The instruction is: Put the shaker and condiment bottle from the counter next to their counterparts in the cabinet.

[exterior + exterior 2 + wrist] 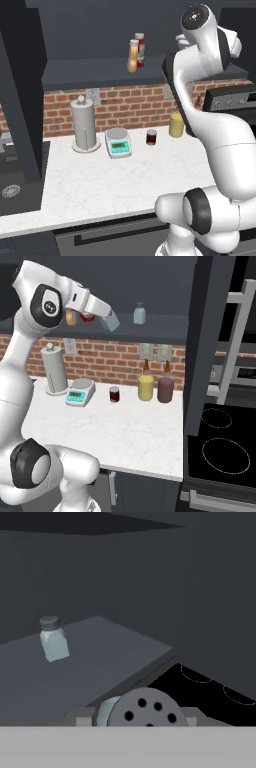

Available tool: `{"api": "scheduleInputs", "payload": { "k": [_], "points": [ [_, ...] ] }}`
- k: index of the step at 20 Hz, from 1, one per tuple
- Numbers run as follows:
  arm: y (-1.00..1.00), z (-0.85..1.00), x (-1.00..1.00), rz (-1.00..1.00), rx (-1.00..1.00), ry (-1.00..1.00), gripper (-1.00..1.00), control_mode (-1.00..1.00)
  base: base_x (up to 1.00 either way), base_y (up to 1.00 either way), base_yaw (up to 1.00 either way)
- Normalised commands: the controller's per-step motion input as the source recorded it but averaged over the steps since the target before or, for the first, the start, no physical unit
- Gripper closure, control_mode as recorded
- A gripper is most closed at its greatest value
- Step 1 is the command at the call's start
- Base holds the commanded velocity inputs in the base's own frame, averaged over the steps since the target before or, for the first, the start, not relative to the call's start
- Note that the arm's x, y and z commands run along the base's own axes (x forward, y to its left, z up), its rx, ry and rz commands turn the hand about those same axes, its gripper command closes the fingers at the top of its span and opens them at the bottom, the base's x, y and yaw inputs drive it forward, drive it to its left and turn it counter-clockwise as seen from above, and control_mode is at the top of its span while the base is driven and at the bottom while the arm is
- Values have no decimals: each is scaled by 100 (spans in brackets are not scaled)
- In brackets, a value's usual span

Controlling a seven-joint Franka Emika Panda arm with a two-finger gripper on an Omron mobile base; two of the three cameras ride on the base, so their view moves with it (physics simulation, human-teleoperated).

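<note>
My gripper (110, 320) is shut on the shaker (114, 323), holding it tilted in the air just in front of the cabinet shelf (155, 332). In the hand view the shaker's dark grey holed cap (145, 708) sits between my fingers. The pale blue counterpart shaker (139, 313) (52, 640) stands on the shelf, a little beyond and to the right of the held one. The condiment bottle (132, 56) stands on the shelf right beside the red white-capped bottle (140, 49). The counter (110, 185) lies below.
On the counter stand a paper towel holder (85, 125), a kitchen scale (118, 142), a small dark-red jar (151, 137), a yellow bottle (145, 387) and a purple bottle (165, 388). An open cabinet door (200, 341) hangs right of the shelf. A stovetop (225, 451) lies at right.
</note>
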Motion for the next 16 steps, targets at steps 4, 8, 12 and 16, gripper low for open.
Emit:
{"api": "scheduleInputs", "payload": {
  "k": [4, 8, 12, 16],
  "points": [
    [0, -40, 0, 12, -7, 10, 100, -100, 0, 0, 0],
    [-1, -8, 1, 11, 0, 7, 100, -100, 0, 0, 0],
    [-2, 0, 7, 10, 0, 7, 100, -100, 0, 0, 0],
    [0, -1, 17, 6, 0, 15, 100, -100, 0, 0, 0]
  ]
}}
